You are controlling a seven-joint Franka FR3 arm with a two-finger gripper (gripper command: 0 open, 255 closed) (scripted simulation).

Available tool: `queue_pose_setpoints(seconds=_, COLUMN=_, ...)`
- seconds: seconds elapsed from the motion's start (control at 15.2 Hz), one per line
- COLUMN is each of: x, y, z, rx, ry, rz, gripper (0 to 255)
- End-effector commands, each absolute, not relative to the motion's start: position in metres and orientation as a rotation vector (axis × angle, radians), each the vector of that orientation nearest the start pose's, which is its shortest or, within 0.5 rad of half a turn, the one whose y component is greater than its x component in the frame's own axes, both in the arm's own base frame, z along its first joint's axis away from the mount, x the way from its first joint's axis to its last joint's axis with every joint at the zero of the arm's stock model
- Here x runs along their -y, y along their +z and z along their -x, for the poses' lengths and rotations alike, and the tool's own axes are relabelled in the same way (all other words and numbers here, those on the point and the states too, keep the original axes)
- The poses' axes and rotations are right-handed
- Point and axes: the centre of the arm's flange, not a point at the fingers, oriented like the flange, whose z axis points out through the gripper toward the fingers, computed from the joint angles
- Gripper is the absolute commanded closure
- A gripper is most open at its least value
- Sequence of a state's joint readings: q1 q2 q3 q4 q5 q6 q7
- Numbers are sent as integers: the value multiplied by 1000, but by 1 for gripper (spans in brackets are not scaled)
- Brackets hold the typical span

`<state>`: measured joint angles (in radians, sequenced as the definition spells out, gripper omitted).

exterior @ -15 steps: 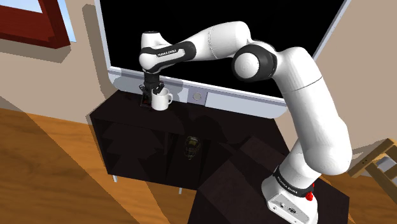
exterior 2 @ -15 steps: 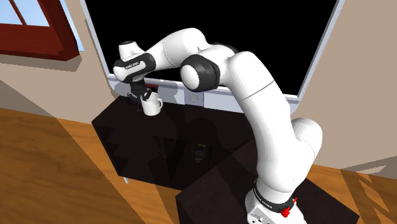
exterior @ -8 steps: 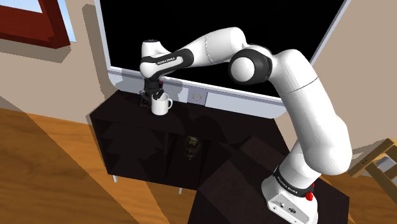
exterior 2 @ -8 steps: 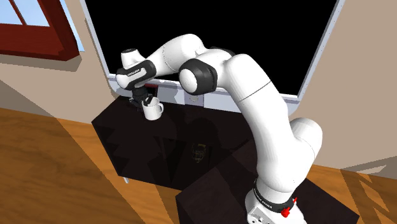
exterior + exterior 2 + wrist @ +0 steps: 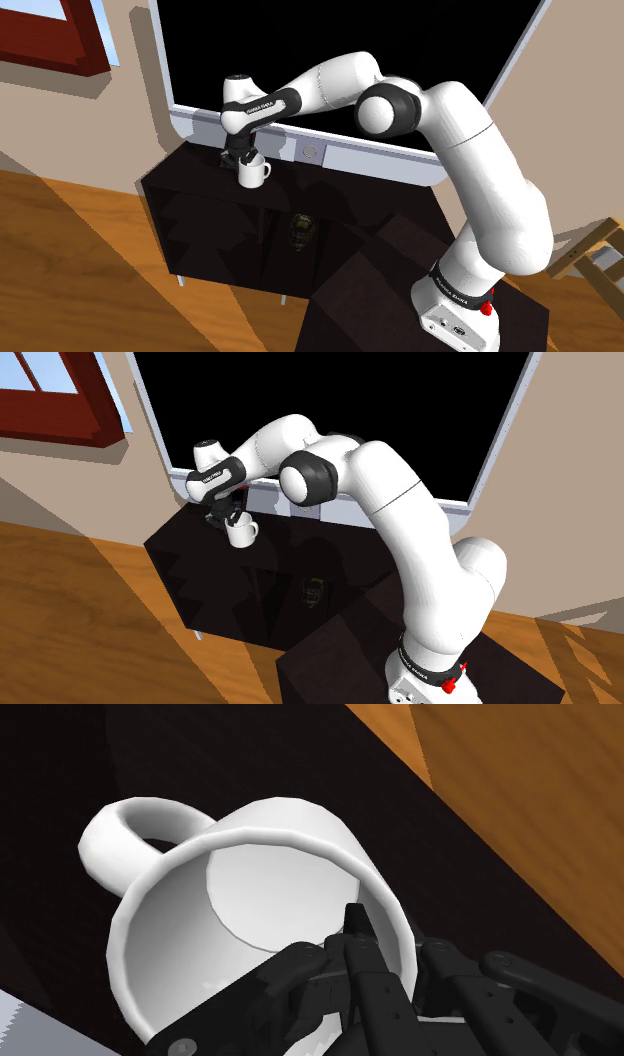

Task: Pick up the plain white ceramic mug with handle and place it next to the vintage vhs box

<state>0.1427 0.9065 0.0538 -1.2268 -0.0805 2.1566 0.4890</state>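
the plain white mug with a handle (image 5: 254, 173) is pinched by its rim in the all-black gripper (image 5: 388, 942), one finger inside and one outside, low over the dark cabinet top (image 5: 200, 178). it could be tipped or dropped if the thin hold is let go too high

The white arm (image 5: 480, 170) rises from the stand (image 5: 455, 322) and bends over toward the shoulder view's left. Its black gripper (image 5: 242, 160) points down at the rim of the white mug (image 5: 251, 176). The mug is upright over the top of the dark cabinet (image 5: 200, 205), with its handle toward the view's right.
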Motion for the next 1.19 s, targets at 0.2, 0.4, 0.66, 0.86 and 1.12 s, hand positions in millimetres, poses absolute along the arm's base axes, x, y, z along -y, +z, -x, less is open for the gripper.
queue_pose_setpoints(seconds=0.2, x=-134, y=223, z=-747, rx=-425, ry=-52, rz=3128, gripper=255)
queue_pose_setpoints(seconds=0.4, x=-134, y=223, z=-747, rx=-425, ry=-52, rz=3128, gripper=0)
queue_pose_setpoints(seconds=0.66, x=-134, y=223, z=-748, rx=-425, ry=-52, rz=3128, gripper=0)
queue_pose_setpoints(seconds=0.86, x=-135, y=263, z=-746, rx=-425, ry=-52, rz=3128, gripper=0)
queue_pose_setpoints(seconds=1.12, x=-135, y=273, z=-746, rx=-425, ry=-52, rz=3128, gripper=0)
